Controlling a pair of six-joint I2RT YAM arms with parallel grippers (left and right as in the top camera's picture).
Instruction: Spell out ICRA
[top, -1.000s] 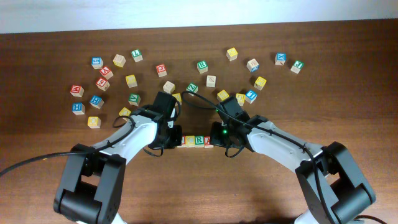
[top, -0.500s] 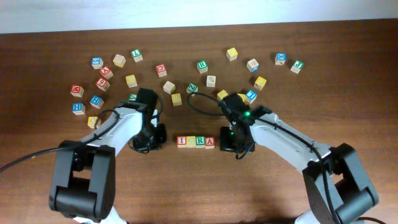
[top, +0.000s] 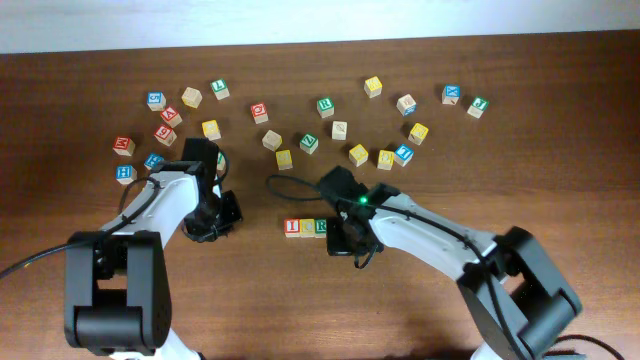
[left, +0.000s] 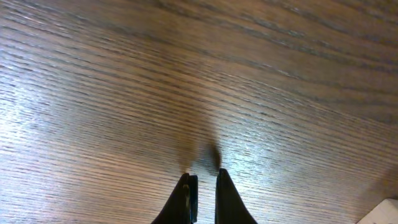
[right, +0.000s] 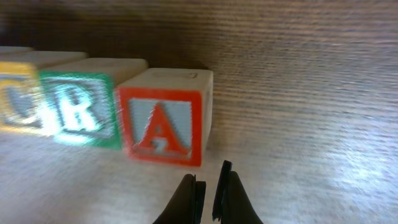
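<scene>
The row of cubes lies at the table's middle: red I (top: 292, 227), yellow C (top: 307, 227), green R (top: 320, 227). The red A is hidden under my right gripper (top: 346, 238) in the overhead view. In the right wrist view the A (right: 163, 127) stands touching the R (right: 84, 111), with the C (right: 22, 106) at the left edge. My right gripper (right: 208, 186) is shut and empty, just in front of the A's right corner. My left gripper (top: 218, 214) is shut and empty over bare wood (left: 204, 185), well left of the row.
Several loose letter cubes are scattered across the back half of the table, among them a yellow one (top: 284, 159), a green one (top: 309, 144), a yellow one (top: 358, 154) and a red one (top: 123, 146). The table's far edge runs along the top.
My left gripper has drawn away to the left of the row. My right gripper has moved left and now covers the A end of the row. The cubes have stayed in line.
</scene>
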